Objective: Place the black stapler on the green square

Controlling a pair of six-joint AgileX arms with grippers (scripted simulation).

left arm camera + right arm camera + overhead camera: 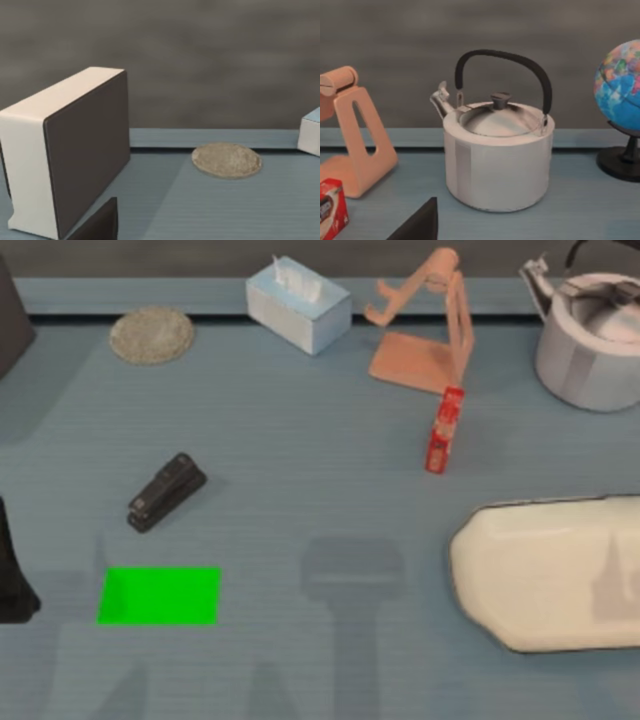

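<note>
On the left half of the bench point(320, 480), the stapler point(166, 492) lies flat and diagonal, just above the green square point(159, 595) — apart from it, not overlapping. Left arm point(12, 575): only a dark part shows at the top view's left edge, beside the square and below-left of the stapler; jaw state cannot be told. Right arm point(550, 575): out of the top view, well apart from the stapler; its jaws cannot be seen either.

Open bench surrounds stapler and square on all sides. Along the far edge stand a round coaster point(151, 335), a tissue box point(298, 303), a phone stand point(425, 335) and a kettle point(590, 340); a red box point(444, 430) stands near the middle — all well clear of the stapler. The left wrist view shows a white-and-dark box point(70, 150) close by.
</note>
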